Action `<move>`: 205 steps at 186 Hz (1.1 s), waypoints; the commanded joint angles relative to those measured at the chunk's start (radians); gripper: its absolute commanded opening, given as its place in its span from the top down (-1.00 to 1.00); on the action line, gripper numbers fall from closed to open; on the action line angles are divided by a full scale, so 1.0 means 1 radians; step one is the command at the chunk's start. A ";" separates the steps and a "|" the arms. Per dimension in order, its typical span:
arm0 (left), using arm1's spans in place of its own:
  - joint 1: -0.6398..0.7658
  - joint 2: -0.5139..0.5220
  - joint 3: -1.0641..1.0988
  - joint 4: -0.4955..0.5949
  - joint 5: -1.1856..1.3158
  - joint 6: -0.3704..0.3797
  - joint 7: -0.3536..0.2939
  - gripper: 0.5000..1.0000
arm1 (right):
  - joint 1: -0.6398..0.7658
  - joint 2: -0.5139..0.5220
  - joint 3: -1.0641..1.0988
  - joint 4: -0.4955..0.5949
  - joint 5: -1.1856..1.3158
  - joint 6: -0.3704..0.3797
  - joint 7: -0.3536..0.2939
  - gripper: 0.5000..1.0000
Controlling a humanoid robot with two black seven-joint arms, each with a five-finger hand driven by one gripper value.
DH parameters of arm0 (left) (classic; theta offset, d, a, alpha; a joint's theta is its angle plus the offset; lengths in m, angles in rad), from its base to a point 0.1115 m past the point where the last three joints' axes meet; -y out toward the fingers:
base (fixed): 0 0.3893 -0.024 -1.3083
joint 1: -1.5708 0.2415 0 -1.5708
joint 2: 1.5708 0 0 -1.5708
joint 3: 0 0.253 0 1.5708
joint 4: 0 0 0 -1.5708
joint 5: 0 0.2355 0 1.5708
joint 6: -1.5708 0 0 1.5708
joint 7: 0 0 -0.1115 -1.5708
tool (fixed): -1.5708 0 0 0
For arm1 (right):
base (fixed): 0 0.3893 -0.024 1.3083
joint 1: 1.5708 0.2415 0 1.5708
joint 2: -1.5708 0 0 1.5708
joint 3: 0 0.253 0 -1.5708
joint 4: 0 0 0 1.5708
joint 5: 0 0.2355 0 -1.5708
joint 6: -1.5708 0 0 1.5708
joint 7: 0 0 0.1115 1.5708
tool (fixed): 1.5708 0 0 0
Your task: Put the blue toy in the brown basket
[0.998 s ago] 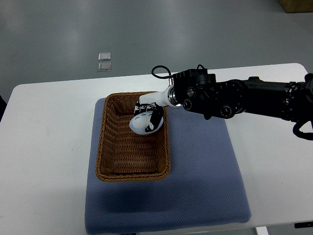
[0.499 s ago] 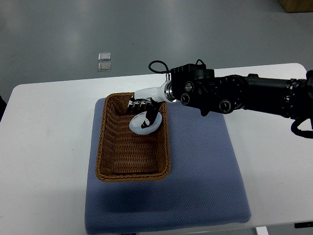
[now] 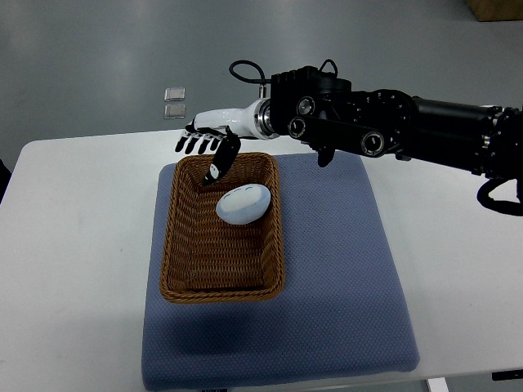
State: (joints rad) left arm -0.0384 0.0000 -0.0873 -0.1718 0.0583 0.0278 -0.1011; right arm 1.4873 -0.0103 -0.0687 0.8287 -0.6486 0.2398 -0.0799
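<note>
In the far right part of the brown basket (image 3: 189,269) lies the blue toy (image 3: 243,204), a pale egg-like shape resting on the weave near the right wall. Long axis runs diagonally, from lower left up toward the far right corner (narrower end not clear). Right hand (image 3: 206,145) hovers over the basket's far rim, fingers spread and holding nothing, apart from the toy. Basket sits on a blue mat (image 3: 343,278) on the white table (image 3: 73,245).
</note>
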 commanded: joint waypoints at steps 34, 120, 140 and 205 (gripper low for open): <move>0.000 0.000 0.000 -0.002 0.000 0.000 0.000 -1.00 | -0.180 -0.174 0.450 0.000 0.001 -0.011 0.057 -0.40; 0.000 0.000 0.003 -0.003 0.000 0.000 0.000 -1.00 | -0.605 -0.128 1.078 -0.103 0.374 -0.007 0.137 -0.59; 0.000 0.000 0.005 -0.003 0.000 0.000 0.000 -1.00 | -0.637 -0.116 1.098 -0.168 0.486 0.006 0.183 -0.63; 0.000 0.000 0.008 -0.003 0.000 0.000 0.000 -1.00 | -0.740 -0.080 1.098 -0.197 0.561 0.073 0.241 -0.64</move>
State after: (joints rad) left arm -0.0384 0.0000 -0.0813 -0.1752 0.0583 0.0277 -0.1013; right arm 0.7672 -0.1025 1.0294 0.6376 -0.0910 0.3058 0.1597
